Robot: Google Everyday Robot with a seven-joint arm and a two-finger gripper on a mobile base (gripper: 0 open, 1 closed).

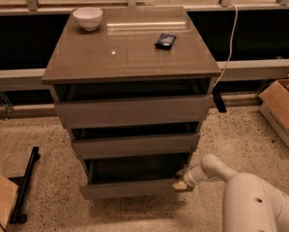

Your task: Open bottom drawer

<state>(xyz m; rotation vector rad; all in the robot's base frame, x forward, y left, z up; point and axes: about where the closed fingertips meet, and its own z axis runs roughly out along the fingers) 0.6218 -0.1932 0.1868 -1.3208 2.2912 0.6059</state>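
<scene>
The bottom drawer (129, 190), the lowest of three in a glossy grey-brown cabinet (134, 112), has a plain handleless front. It stands pulled out past the middle drawer front (137, 145) above it, and a dark strip of its shallow interior shows behind the front panel. The front sits slightly askew, its right end a little higher in the view than its left.

The gripper (180, 182) is at the right end of that front, touching the top right corner where the panel meets the drawer's side. Its pale tan tip lies against the upper edge of the panel. Whether it is clamped on the panel or released cannot be told. The drawer front runs off to the left of the gripper, and the open interior lies just behind and to its left. The white rounded arm (216, 168) reaches the gripper from the lower right corner of the view, low above the speckled floor (52, 173).

The widest-looking top drawer front (134, 111) also stands a little proud of the cabinet. On the tabletop (124, 57) a white bowl (88, 18) sits at the back left corner, and a small dark flat packet (165, 40) lies towards the back right. They are well apart.
</scene>
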